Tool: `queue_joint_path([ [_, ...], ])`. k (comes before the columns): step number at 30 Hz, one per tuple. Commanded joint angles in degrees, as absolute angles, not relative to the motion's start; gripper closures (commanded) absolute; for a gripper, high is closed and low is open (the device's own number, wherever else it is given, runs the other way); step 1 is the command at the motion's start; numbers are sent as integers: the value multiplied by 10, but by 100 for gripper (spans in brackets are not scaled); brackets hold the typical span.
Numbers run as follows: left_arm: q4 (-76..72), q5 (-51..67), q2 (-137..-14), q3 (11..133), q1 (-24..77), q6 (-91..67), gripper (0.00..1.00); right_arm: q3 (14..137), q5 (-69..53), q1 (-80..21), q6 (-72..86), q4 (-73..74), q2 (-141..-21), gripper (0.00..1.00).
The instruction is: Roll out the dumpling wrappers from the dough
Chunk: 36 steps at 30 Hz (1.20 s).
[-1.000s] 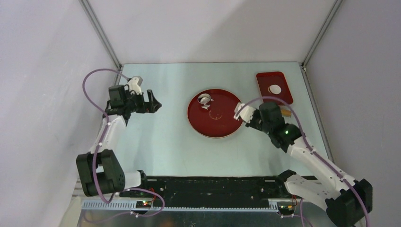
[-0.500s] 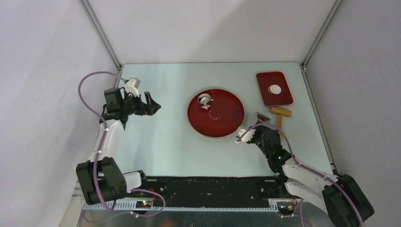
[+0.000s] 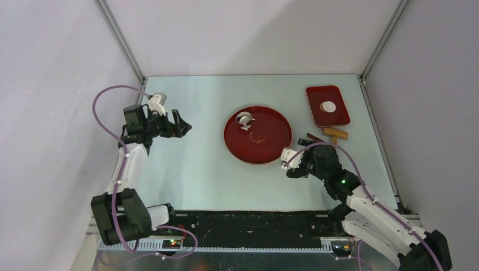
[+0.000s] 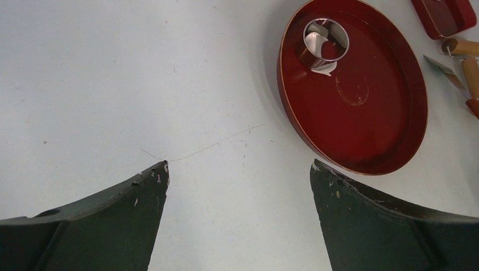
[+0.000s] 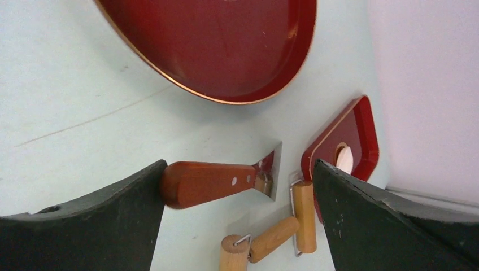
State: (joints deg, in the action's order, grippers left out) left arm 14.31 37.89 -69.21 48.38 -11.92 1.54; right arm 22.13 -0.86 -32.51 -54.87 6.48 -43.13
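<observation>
One wrapper [image 3: 328, 106] lies finished on the small tray [image 3: 339, 116]. Dough [image 4: 323, 69] scraps sit in and beside the ring cutter [image 4: 308, 53] on the plate [image 4: 390, 130], so cutting looks done and the leftovers seem due for re-rolling. The right gripper [image 5: 240, 164] hangs low, jaws wide and empty, at the scraper [image 5: 206, 183] near the roller [image 5: 275, 237]. The left gripper [image 4: 240, 166] hovers wide open, well left of the plate.
</observation>
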Motion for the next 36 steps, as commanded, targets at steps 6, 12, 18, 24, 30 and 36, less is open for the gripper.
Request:
queue_joint_path([
  [6, 232, 378, -648, 542, -142, 101, 2, 442, -116, -332, -416, 366, -395, 1],
  [12, 248, 397, -575, 513, -160, 115, 2, 495, -189, -307, -364, 401, -382, 1],
  [18, 291, 384, -515, 514, -189, 148, 2, 563, -192, -195, -224, 365, -371, 1],
  [24, 299, 429, -481, 489, -219, 156, 2, 537, -103, -93, -71, 277, -320, 1],
  [30, 300, 409, -438, 478, -225, 164, 2, 477, 34, -59, -61, 252, -201, 1],
  [36, 312, 342, -353, 435, -228, 165, 2, 450, 54, -33, -57, 277, -142, 1],
])
